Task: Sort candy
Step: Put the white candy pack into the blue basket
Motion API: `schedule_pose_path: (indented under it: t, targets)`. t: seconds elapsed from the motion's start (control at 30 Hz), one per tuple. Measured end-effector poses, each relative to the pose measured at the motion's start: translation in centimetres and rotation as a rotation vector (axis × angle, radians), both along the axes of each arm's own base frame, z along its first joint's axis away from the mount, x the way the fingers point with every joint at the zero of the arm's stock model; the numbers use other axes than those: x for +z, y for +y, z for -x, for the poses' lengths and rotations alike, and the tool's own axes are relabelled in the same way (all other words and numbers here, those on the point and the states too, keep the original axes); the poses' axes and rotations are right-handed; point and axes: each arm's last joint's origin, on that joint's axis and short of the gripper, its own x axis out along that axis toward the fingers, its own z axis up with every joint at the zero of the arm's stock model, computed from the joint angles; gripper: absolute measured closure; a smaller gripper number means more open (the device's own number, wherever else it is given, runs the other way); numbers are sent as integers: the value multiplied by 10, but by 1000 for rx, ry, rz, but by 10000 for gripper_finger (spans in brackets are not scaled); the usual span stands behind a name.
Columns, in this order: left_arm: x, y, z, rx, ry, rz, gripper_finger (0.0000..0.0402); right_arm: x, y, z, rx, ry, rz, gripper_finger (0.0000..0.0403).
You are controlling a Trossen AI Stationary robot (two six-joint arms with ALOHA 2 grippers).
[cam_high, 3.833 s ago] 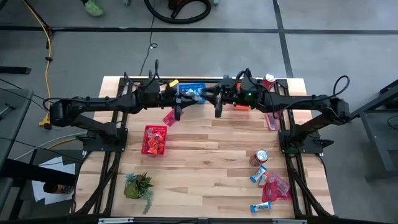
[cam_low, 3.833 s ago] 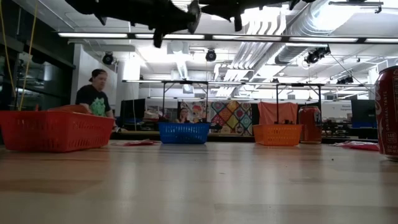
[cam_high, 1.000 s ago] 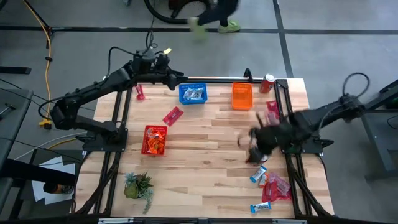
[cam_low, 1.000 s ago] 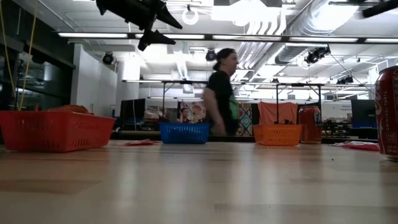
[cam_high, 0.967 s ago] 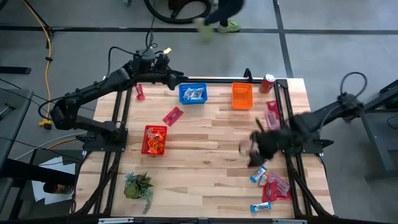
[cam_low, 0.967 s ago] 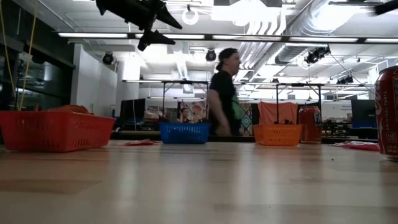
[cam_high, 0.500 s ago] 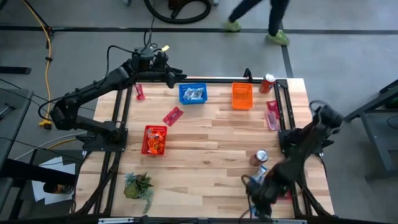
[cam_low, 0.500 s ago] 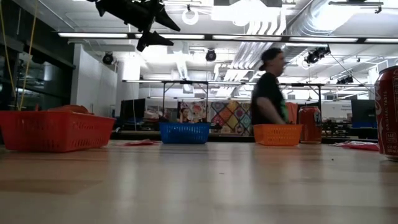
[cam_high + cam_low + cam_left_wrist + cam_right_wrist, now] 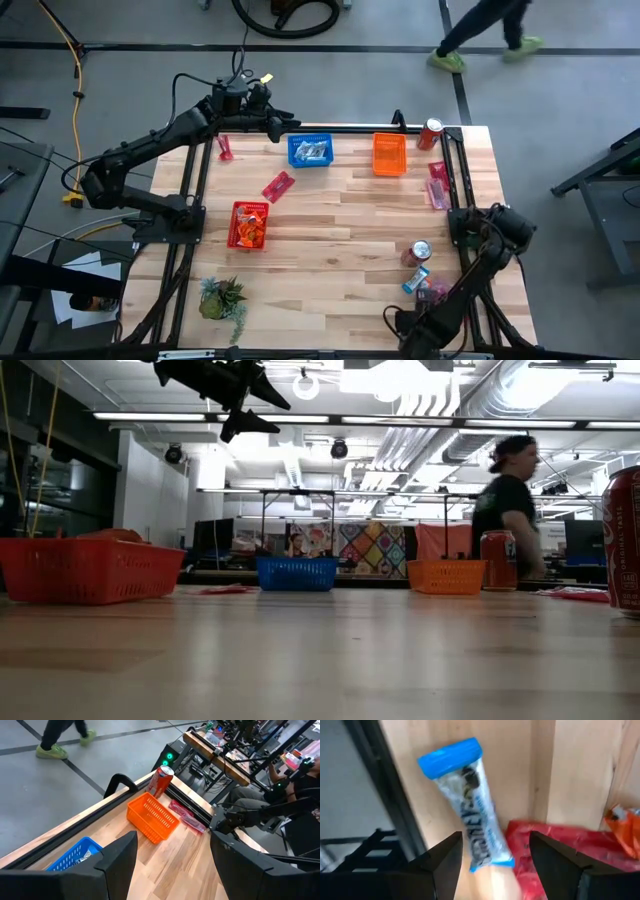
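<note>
Right gripper [image 9: 492,865] is down at the near right corner of the table [image 9: 340,240], fingers spread apart and holding nothing, hovering right over a blue-and-white candy bar [image 9: 470,815] that lies against a red wrapper [image 9: 555,850]. Left gripper [image 9: 170,865] hangs up by the far edge near the blue basket [image 9: 310,150], fingers apart too, nothing in it. More candy [image 9: 278,186] is loose mid-table, some in the red basket [image 9: 248,224]

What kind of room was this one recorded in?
Most likely a robotics lab or workshop. The wooden table stands on a bare concrete floor, exposed ducts and strip lights run overhead, further work tables stand in the background, and a person walks past behind.
</note>
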Motion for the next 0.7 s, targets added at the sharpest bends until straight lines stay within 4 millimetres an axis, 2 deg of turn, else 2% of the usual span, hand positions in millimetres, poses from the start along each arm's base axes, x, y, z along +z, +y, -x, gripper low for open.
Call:
schedule_pose_path:
  t: [0.13,0.23,0.33,0.43,0.5,0.6,0.7]
  targets:
    - [0,0,0,0,0,0,165,-9,1,0,5,-27,51,180]
    - [0,0,0,1,0,0,165,-11,2,0,6,-17,59,201]
    - [0,0,0,1,0,1,165,-11,1,0,5,-9,63,255]
    - [0,0,0,4,-7,4,165,-7,-2,0,-2,9,57,338]
    - [2,0,0,4,-9,2,165,2,-7,1,-8,13,55,377]
    - [7,0,0,2,-24,-15,165,26,-19,1,-27,-29,50,371]
    - [10,0,0,-9,-22,-52,165,59,-41,3,-43,-96,87,364]
